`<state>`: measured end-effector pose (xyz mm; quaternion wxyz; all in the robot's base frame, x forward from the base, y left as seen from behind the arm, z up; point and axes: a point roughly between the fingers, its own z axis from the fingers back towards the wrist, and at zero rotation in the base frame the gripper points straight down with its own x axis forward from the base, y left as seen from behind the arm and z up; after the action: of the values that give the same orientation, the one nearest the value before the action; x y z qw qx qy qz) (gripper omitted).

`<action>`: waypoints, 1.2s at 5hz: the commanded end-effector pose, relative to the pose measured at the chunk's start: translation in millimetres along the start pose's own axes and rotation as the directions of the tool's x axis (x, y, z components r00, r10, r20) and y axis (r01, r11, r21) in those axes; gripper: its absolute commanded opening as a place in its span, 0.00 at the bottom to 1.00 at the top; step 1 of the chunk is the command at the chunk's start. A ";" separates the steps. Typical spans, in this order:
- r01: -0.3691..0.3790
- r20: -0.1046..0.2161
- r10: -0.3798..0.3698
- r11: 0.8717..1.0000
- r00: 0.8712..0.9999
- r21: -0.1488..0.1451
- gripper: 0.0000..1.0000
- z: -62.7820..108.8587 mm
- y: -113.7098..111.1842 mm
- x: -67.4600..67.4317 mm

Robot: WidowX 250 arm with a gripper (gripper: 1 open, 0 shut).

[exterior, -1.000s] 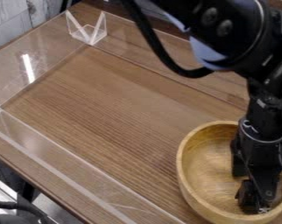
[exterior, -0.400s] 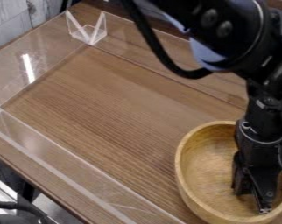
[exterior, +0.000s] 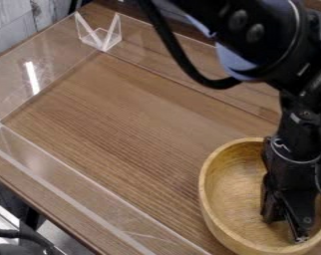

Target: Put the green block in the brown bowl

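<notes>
While the fingers sit open inside the bowl, its rim nears the tabletop's front edge. Bare wood spreads leftward.

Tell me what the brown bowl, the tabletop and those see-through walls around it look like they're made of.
The brown bowl looks like light, smooth-finished wood: faint grain, thick matte rim. The tabletop looks like darker wood or a wood-look laminate, with long straight grain lines and a low sheen. The see-through walls seem to be clear acrylic or glass: transparent, with bright glare streaks.
</notes>
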<state>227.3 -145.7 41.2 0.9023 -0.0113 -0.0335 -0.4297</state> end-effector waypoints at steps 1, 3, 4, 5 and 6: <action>-0.032 0.018 0.032 0.999 0.999 0.019 0.00 8.9 5.9 -0.4; -0.097 0.012 0.097 0.995 0.995 0.024 0.00 12.9 8.0 -3.3; -0.132 0.013 0.132 0.991 0.991 0.026 0.00 15.9 9.0 -4.7; -0.167 0.014 0.167 0.986 0.986 0.027 0.00 20.1 9.5 -5.9; -0.204 0.020 0.203 0.979 0.979 0.027 0.00 23.3 9.2 -6.6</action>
<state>223.5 -133.0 50.5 0.9403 -0.0026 -0.0198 -0.3399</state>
